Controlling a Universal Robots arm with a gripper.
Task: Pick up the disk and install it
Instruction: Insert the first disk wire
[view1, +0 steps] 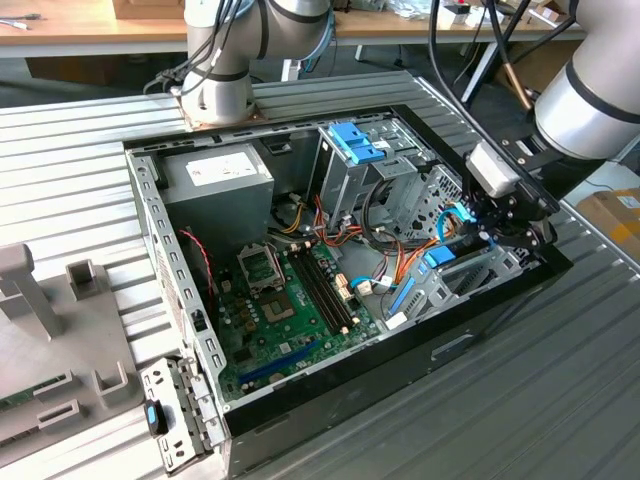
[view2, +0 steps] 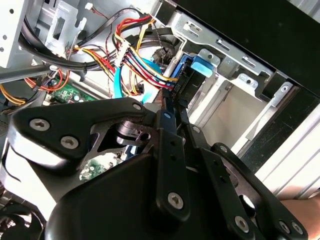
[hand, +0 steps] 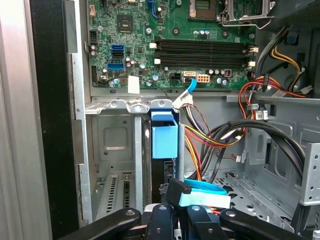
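Gripper (view1: 497, 228) position: inside the open computer case (view1: 480, 330), at the drive bay (hand: 115, 145) along the case wall. Fingers (hand: 159, 220) are closed together on the disk (hand: 164, 137), gripping its rear edge, in both wrist views. The disk stands on edge, directly ahead of the fingers, its blue carrier frame aligned with the bay's slot; this orientation likely lets it slide along the bay guides. Bundled power cables (view2: 142, 62) lie just beside the disk. The motherboard (hand: 170, 42) lies beyond the bay.
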